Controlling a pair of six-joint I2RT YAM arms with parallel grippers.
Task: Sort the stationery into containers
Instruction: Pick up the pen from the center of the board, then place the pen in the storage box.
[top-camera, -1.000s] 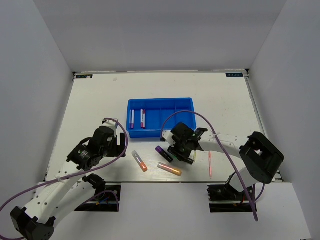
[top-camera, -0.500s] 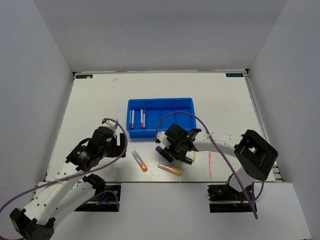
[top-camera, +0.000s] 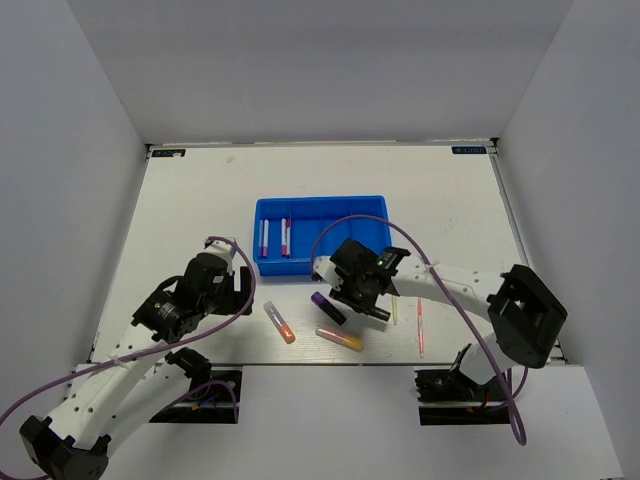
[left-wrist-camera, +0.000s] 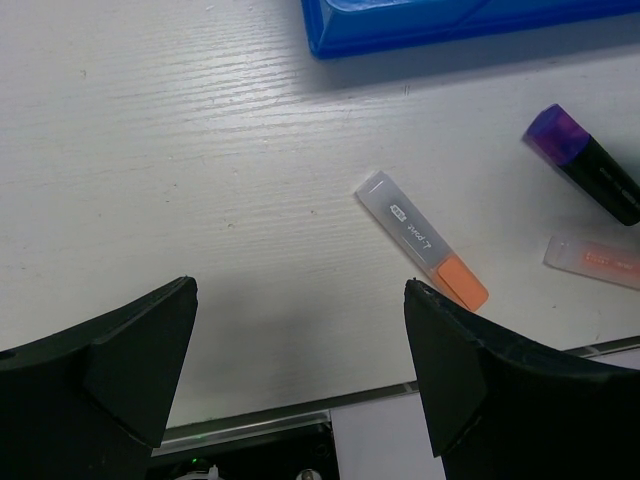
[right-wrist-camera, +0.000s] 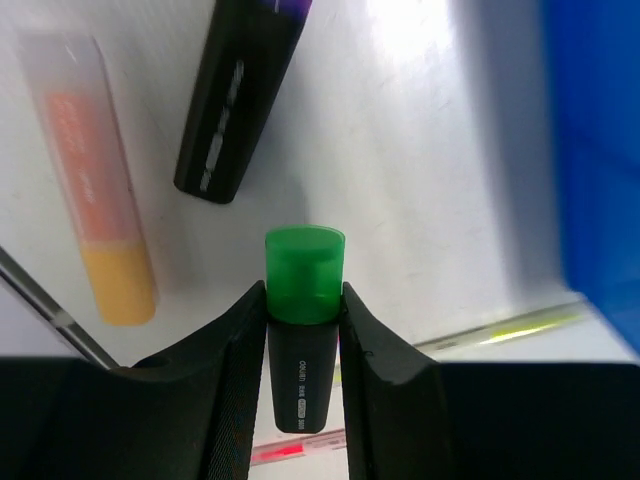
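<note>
jaws of the right gripper (right-wrist-camera: 303, 292) are clamped on the green-black highlighter (right-wrist-camera: 303, 345), gripping its black barrel from both sides, with the green cap pointing out ahead. in the top view this gripper hangs over the table (top-camera: 180, 200) just in front of the blue tray (top-camera: 320, 200), close to its near rim. the purple highlighter (top-camera: 328, 307) lies on the table right beside the gripper, and the orange-yellow highlighter (top-camera: 339, 338) lies a little nearer the arm bases, not touching it. the orange highlighter (top-camera: 279, 322) lies apart, off to their left. the thin yellow stick (top-camera: 394, 310) and the thin pink stick (top-camera: 420, 328) lie to the right of the gripper, near each other but apart. 4 pens (top-camera: 265, 235) lie inside the tray toward its left end (whether they share 1 compartment i cannot tell). the left gripper (left-wrist-camera: 300, 290) has its jaws spread wide apart over the table, near the orange highlighter and well short of the tray.
</note>
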